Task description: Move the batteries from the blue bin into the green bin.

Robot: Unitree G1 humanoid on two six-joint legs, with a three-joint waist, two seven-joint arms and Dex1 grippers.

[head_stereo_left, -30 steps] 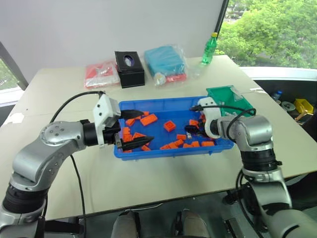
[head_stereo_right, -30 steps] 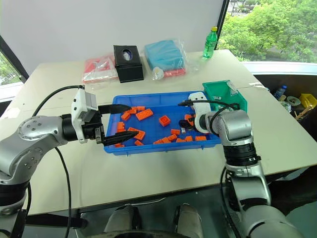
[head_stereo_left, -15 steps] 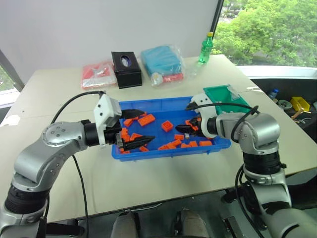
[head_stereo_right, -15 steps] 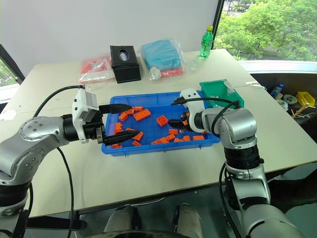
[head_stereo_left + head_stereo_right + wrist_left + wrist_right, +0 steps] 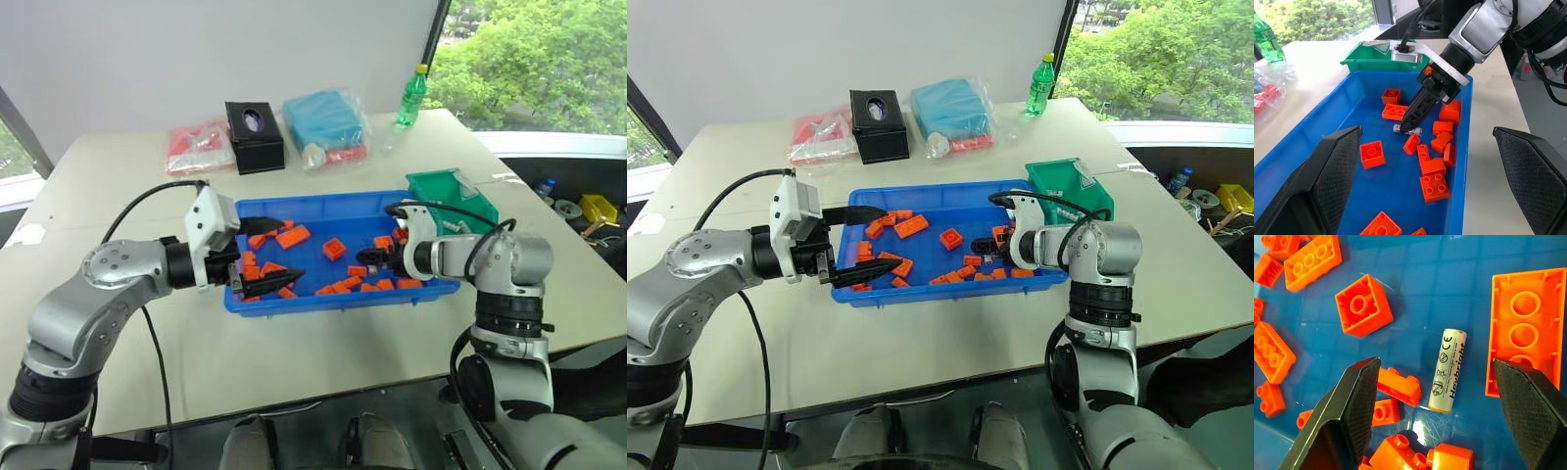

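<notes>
One white battery (image 5: 1447,369) lies flat on the floor of the blue bin (image 5: 333,297), among orange bricks near its right end. My right gripper (image 5: 1434,361) is open and points down just above it, one finger on either side and apart from it. In the left wrist view the same gripper (image 5: 1409,125) has its tips right over the battery (image 5: 1406,129). The green bin (image 5: 451,186) stands against the blue bin's far right corner. My left gripper (image 5: 266,255) is held open and empty over the bin's left end.
Several orange bricks (image 5: 294,236) are scattered through the blue bin. At the back of the table are a black tissue box (image 5: 255,122), a teal wrapped package (image 5: 326,117), a red package (image 5: 201,145) and a green bottle (image 5: 412,96).
My right gripper has rolled at the wrist and shifted slightly over the bin floor, staying open. The left arm has kept still.
</notes>
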